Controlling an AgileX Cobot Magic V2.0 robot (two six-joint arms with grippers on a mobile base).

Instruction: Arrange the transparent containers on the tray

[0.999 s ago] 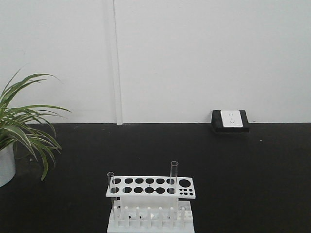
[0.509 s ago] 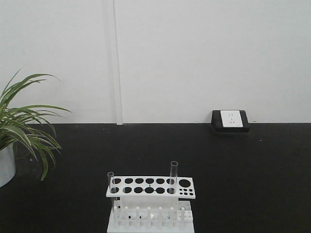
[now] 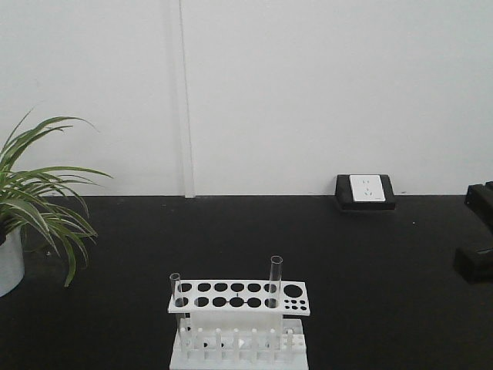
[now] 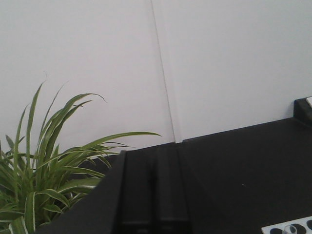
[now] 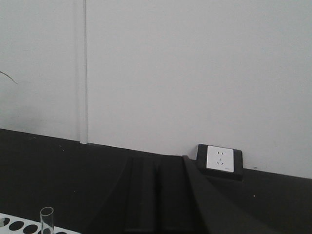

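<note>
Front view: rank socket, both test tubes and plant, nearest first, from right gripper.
From right gripper:
1. White wall socket, back right.
2. Right clear glass test tube, centre.
3. Left clear glass test tube, centre-left.
4. Green potted plant, far left.

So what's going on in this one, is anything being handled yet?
Neither tube is held yet. The left test tube and the right test tube stand upright in the white tube rack. Part of the right arm shows at the front view's right edge, apart from the rack. No tray is in view.
</note>
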